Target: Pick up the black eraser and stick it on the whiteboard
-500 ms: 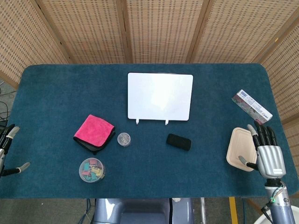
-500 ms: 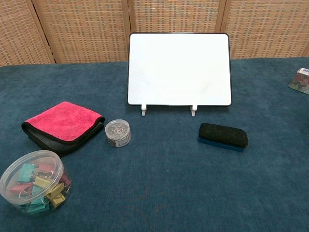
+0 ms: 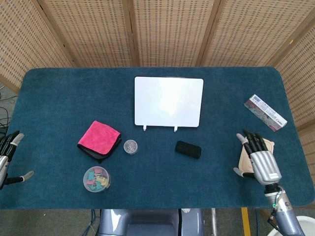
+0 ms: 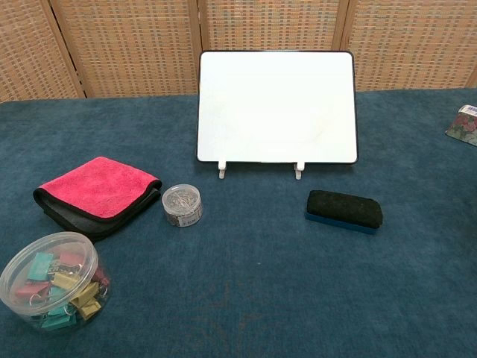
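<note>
The black eraser (image 3: 188,149) (image 4: 343,209) lies flat on the blue table cloth, just in front of the whiteboard's right foot. The whiteboard (image 3: 168,102) (image 4: 276,107) stands upright on two small white feet at the table's middle back. My right hand (image 3: 260,160) hovers at the right side of the table over a beige container, fingers spread, holding nothing, well to the right of the eraser. My left hand (image 3: 9,157) shows at the far left edge, fingers apart and empty. Neither hand appears in the chest view.
A folded pink cloth (image 3: 99,139) lies left of centre. Beside it stands a small round tin (image 3: 130,146), and a clear tub of coloured clips (image 3: 96,178) sits nearer the front. A beige container (image 3: 251,156) and a printed box (image 3: 265,112) lie on the right.
My right hand has moved left and slightly forward over the beige container. The left hand has barely shifted. The eraser and whiteboard have not moved.
</note>
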`<state>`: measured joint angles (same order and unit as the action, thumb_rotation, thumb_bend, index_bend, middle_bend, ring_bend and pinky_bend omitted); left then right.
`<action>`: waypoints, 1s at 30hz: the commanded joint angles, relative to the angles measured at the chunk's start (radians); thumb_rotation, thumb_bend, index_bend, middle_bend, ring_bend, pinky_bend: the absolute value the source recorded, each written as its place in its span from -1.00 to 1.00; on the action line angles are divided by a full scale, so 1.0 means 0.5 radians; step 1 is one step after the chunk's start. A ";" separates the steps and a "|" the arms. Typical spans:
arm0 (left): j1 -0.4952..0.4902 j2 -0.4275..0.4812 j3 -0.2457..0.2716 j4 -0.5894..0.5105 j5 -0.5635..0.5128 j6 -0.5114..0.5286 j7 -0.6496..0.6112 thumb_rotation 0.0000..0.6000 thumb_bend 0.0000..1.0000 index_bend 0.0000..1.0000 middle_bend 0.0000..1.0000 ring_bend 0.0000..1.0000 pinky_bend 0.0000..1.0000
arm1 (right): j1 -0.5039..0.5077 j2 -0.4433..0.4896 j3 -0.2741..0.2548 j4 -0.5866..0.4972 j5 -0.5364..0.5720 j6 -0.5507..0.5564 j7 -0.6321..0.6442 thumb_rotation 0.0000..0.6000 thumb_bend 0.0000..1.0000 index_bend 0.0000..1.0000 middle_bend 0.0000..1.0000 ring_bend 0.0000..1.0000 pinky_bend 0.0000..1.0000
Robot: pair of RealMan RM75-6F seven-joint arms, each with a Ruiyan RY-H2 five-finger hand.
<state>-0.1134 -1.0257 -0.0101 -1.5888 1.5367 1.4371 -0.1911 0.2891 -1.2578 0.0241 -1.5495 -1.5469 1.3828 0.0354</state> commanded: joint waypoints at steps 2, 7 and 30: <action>-0.033 -0.010 -0.020 -0.003 -0.059 -0.066 0.020 1.00 -1.00 -1.00 -1.00 -1.00 -1.00 | 0.315 -0.123 0.125 -0.121 0.077 -0.431 -0.249 1.00 -1.00 -0.98 -0.98 -1.00 -0.82; -0.062 -0.015 -0.035 0.002 -0.130 -0.150 0.027 1.00 -1.00 -1.00 -1.00 -1.00 -1.00 | 0.501 -0.304 0.219 -0.068 0.375 -0.755 -0.553 1.00 -1.00 -0.96 -0.95 -1.00 -0.76; -0.130 -0.017 -0.074 0.071 -0.265 -0.325 -0.057 1.00 -1.00 -1.00 -1.00 -1.00 -1.00 | 0.704 -0.705 0.259 0.300 0.632 -0.871 -0.830 1.00 -1.00 -0.58 -0.51 -0.57 -0.20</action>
<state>-0.1781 -1.0338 -0.0469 -1.5528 1.4045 1.2748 -0.2198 0.6329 -1.5982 0.1536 -1.4115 -1.2341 0.9543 -0.3766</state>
